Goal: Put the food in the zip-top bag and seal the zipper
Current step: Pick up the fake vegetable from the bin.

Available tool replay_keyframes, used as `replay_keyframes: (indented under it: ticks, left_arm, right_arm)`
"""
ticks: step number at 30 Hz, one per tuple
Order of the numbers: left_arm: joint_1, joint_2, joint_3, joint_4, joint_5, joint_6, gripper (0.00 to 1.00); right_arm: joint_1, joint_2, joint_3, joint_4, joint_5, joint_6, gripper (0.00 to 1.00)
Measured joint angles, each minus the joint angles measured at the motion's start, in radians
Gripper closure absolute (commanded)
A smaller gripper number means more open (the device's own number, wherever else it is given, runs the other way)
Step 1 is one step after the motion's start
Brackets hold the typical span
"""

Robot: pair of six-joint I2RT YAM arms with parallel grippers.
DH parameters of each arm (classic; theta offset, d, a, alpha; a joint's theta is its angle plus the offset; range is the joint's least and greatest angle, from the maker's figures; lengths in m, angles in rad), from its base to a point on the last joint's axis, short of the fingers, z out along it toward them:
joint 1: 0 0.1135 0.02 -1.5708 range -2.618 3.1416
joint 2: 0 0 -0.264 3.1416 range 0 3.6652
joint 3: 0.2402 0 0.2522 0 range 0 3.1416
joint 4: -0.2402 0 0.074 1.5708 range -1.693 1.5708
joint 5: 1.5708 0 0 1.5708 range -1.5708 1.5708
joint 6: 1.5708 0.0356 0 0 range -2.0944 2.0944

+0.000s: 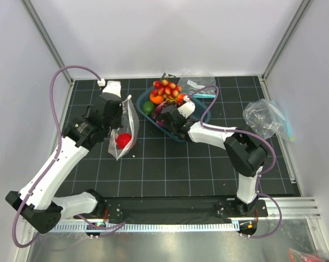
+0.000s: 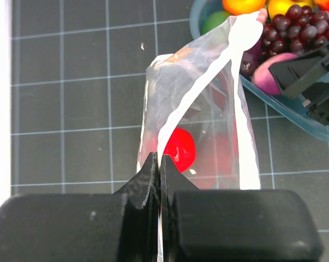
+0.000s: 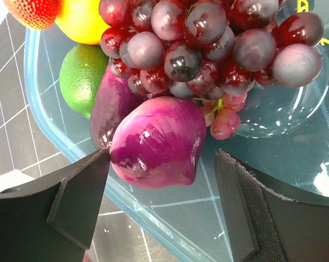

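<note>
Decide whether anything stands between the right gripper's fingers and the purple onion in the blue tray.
Nothing visible does. The right gripper straddles the onion with its jaws open, one finger on each side. The grape bunch lies against the onion's far side, not between it and either finger.

1 tomato (image 2: 179, 150), 1 onion (image 3: 156, 142), perhaps 2 plain bags (image 1: 265, 117)

Three views: one overhead, two wrist close-ups.
Top external looks down from behind the robot over the whole black grid mat (image 1: 169, 169). Left wrist faces forward, close on the zip-top bag (image 2: 208, 109). Right wrist sits tight over the blue tray (image 3: 284, 142). Both wrist views share the onion (image 3: 156, 142) and grape bunch (image 3: 197, 43).
</note>
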State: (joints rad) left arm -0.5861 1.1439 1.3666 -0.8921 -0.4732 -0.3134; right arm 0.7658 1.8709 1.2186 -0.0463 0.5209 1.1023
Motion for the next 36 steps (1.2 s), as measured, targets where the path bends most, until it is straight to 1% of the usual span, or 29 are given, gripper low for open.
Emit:
replay_keyframes:
  ticks: [4,7,8,12,14,22,23,24,25,26,29,32,36]
  left_arm:
    - [-0.037,0.029,0.033,-0.021,-0.058,0.011,1.00]
    - [-0.059,0.054,0.026,-0.025,-0.087,0.016,1.00]
    - [-0.063,0.059,0.019,-0.024,-0.092,0.018,1.00]
    - [-0.069,0.060,-0.035,-0.007,-0.087,0.030,1.00]
    - [-0.069,0.060,-0.052,0.009,-0.076,0.033,1.00]
    - [-0.069,0.032,-0.071,0.058,-0.011,0.034,1.00]
    - [-0.069,0.032,-0.071,0.063,-0.005,0.034,1.00]
    - [-0.069,0.032,-0.071,0.066,-0.003,0.034,1.00]
    - [-0.069,0.032,-0.071,0.068,0.000,0.034,1.00]
    - [-0.069,0.032,-0.071,0.070,-0.001,0.035,1.00]
    - [-0.069,0.032,-0.071,0.072,-0.004,0.042,1.00]
    - [-0.069,0.032,-0.071,0.073,-0.006,0.051,1.00]
    - [-0.069,0.027,-0.072,0.080,-0.005,0.060,1.00]
  right_arm:
    - [0.000,0.000,0.000,0.006,-0.007,0.002,0.22]
    - [0.000,0.002,-0.002,0.019,-0.012,0.004,0.29]
    - [0.000,0.002,-0.005,0.027,-0.013,0.003,0.36]
    - [-0.002,-0.004,-0.034,0.067,-0.014,-0.002,0.51]
    - [-0.002,-0.017,-0.055,0.087,-0.013,-0.011,0.54]
    - [-0.002,-0.149,-0.133,0.099,0.018,-0.108,0.57]
    - [-0.003,-0.172,-0.146,0.103,0.021,-0.130,0.55]
    - [-0.003,-0.195,-0.158,0.107,0.023,-0.150,0.50]
    - [-0.003,-0.216,-0.170,0.112,0.023,-0.170,0.43]
    - [-0.004,-0.231,-0.176,0.114,0.024,-0.186,0.25]
    - [-0.004,-0.261,-0.179,0.124,0.028,-0.227,0.08]
    - [-0.008,-0.254,-0.179,0.126,0.027,-0.233,0.04]
    - [-0.014,-0.200,-0.156,0.117,0.013,-0.220,0.02]
